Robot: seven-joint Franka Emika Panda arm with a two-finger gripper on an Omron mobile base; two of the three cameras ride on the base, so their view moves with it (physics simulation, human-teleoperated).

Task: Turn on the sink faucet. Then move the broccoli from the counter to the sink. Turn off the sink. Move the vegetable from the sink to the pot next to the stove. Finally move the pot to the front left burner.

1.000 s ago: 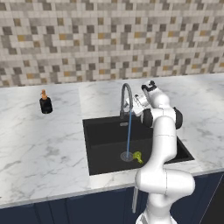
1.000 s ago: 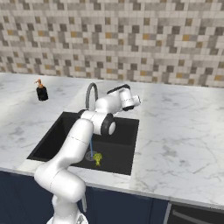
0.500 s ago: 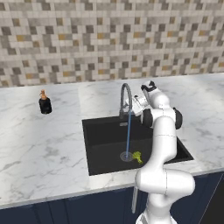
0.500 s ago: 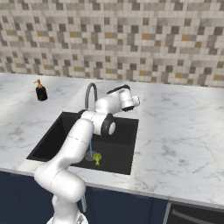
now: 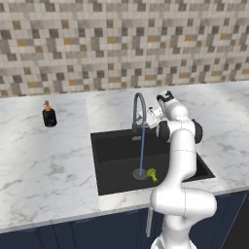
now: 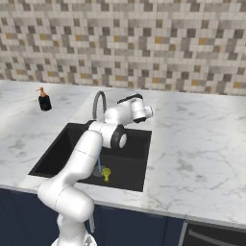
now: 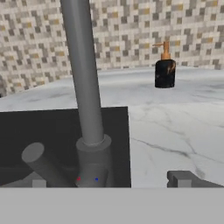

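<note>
hand [image 7: 108, 181] wide open, empty, at sink faucet [image 5: 139, 110] base; water running; broccoli [image 5: 152, 174] in sink [image 5: 112, 160].

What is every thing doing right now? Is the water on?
sink faucet: on, a blue stream runs down to the drain.
broccoli: lying in the sink, beside the drain.
sink: holds the broccoli, water running in.
gripper: open, by the faucet's base, holding nothing.
soap bottle: upright on the counter.

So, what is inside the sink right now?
Inside the sink lies the broccoli, beside the round drain. A thin water stream falls from the sink faucet onto the drain. The robot arm covers the basin's right part.
</note>
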